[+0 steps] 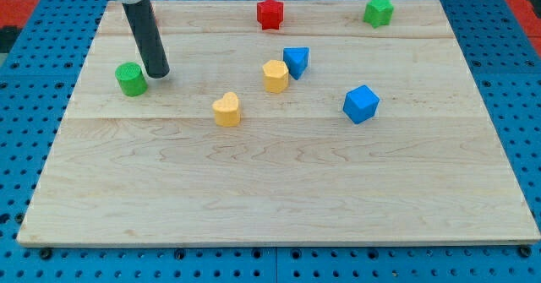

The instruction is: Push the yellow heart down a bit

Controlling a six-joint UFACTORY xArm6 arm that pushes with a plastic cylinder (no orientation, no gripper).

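Note:
The yellow heart (226, 110) lies on the wooden board (279, 190), left of its middle. My tip (157, 74) rests on the board up and to the left of the heart, well apart from it. The tip stands just right of a green cylinder (130, 78), close to it; I cannot tell whether they touch. The dark rod rises from the tip to the view's top left.
A yellow hexagon block (275, 76) sits up and right of the heart, with a blue triangle (297, 61) beside it. A blue cube (361, 104) lies at the right. A red star (270, 13) and a green star-like block (378, 11) sit near the board's top edge.

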